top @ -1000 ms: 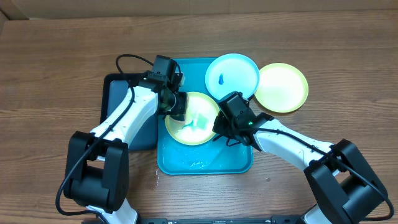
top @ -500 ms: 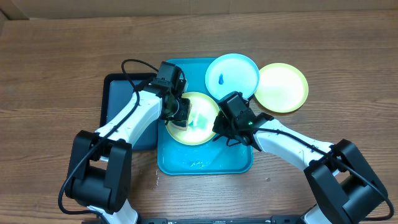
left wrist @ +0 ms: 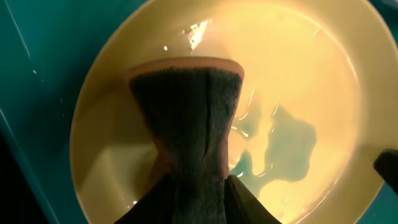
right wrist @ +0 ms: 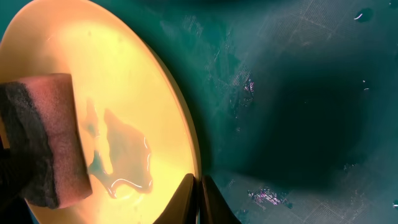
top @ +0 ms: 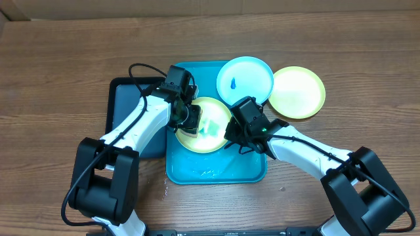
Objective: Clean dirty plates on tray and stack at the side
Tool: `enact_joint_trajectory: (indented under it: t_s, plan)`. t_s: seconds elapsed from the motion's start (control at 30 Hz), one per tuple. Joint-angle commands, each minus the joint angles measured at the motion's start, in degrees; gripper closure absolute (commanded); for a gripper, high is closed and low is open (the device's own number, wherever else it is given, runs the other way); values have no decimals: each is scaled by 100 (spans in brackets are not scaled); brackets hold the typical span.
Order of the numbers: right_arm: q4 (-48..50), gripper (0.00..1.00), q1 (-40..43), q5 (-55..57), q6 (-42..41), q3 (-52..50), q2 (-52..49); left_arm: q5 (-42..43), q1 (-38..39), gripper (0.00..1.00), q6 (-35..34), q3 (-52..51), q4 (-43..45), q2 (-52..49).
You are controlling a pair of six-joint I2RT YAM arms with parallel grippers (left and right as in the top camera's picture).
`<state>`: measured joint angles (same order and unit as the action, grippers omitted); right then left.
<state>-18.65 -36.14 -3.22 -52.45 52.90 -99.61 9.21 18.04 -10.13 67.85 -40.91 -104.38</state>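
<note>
Only wrist views show left claw (left wrist: 194, 200) pinching sponge (left wrist: 186, 106), right claw (right wrist: 198, 200) nipping rim of plate (right wrist: 124, 74).

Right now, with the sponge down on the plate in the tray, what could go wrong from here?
1. The right end effector pinches only the thin rim of the yellow-green plate; a sideways push from the sponge could slip or tip it.
2. The left end effector squeezes the sponge at one narrow end, so it may twist loose.
3. The bluish puddle may just smear, or spill into the tray.
</note>
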Motion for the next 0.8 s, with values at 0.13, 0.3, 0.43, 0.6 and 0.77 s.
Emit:
enact_joint_trajectory:
  t_s: [0.13,0.3,0.43,0.6,0.77]
  plan:
    - [42,96,-28,-46,35,-46,-46,-48,39,78,136,44,-50,-24]
    - [42,96,-28,-46,35,-46,-46,-85,42,79,138,-109,177,-35]
    - [42,96,-28,-46,37,-46,-46,-83,42,76,138,-203,208,-35]
    - [48,96,-28,-46,35,-46,-46,-81,42,80,136,-214,199,-35]
    - [44,96,-28,-46,35,-46,-46,-85,42,80,140,-219,197,-35]
